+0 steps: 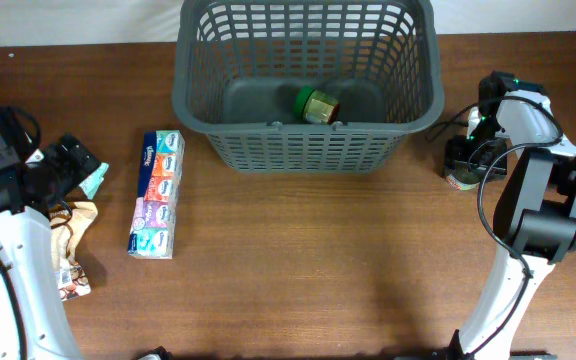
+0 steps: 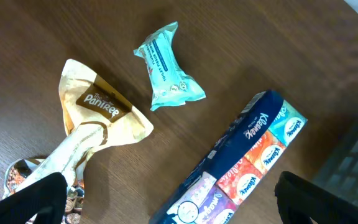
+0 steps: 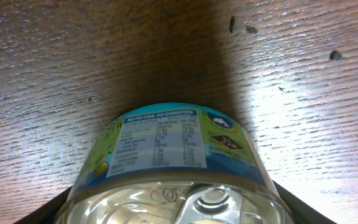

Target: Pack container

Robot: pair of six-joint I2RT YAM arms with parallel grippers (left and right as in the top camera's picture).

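The container (image 1: 298,150) is a large dark grey lattice basket at the back centre, with a green-lidded jar (image 1: 318,104) lying on its floor. My right gripper (image 1: 463,160) is to the right of the basket. In the right wrist view it (image 3: 179,214) is closing around a pull-tab can with a blue-green label (image 3: 166,143) that stands on the table. My left gripper (image 1: 68,158) is at the far left. In the left wrist view it (image 2: 169,202) is open and empty above the table.
A long multipack of tissues (image 1: 158,195) (image 2: 241,168) lies left of the basket. A teal wipes pack (image 2: 166,65) and a beige Pantree bag (image 2: 98,112) lie near the left gripper. The basket's corner shows in the left wrist view (image 2: 353,162).
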